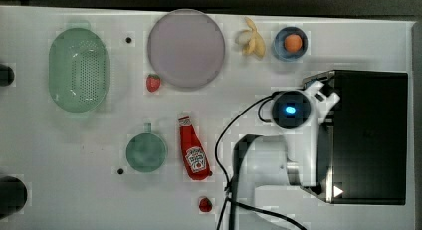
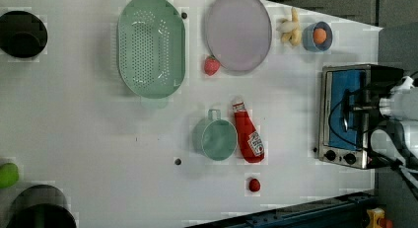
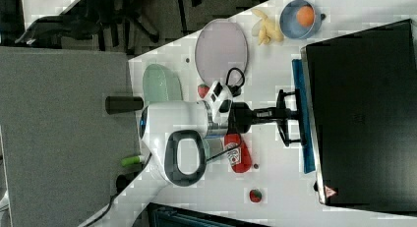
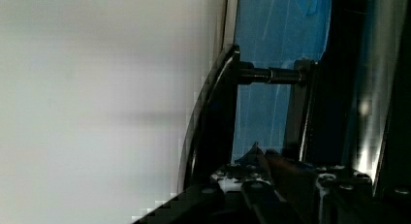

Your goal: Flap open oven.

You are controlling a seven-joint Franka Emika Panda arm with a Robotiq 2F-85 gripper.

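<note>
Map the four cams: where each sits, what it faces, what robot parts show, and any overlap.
Top view: overhead, straight down on the table; arm at the oven.
Left view: high, facing the oven's blue door; gripper at the handle.
Right view: high, behind the oven; arm reaching to the handle.
Wrist view: on the hand, close on the handle and door glass.
Shared: ketchup bottle appears in top, left and right views.
</note>
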